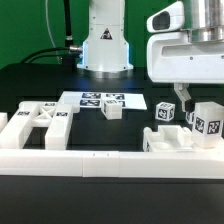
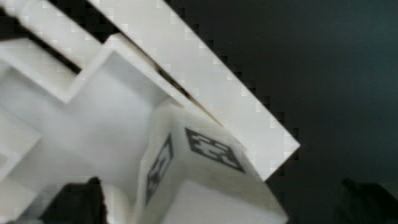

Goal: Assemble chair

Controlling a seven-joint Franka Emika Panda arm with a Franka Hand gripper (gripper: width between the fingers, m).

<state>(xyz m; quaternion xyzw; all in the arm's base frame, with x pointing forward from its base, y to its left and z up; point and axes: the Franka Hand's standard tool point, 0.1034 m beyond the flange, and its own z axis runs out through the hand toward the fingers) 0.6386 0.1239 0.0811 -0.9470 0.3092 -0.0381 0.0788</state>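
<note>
Flat panel (image 1: 42, 122): white, lying flat on the tabletop at the exterior view's left; cut-outs through it, square tags on top.
Small block (image 1: 113, 110): white, tagged, standing alone near the middle, apart from the panel.
Tagged cube (image 1: 163, 113): small, toward the exterior view's right, black-and-white tags facing the camera.
Upright piece (image 1: 207, 122): taller, white, two tags showing, far right.
Low frame piece (image 1: 170, 141): white, just in front of cube, with upright piece standing in its right end.
Wrist close-up: tilted white corner (image 2: 196, 150), two tagged faces; blurred.
</note>
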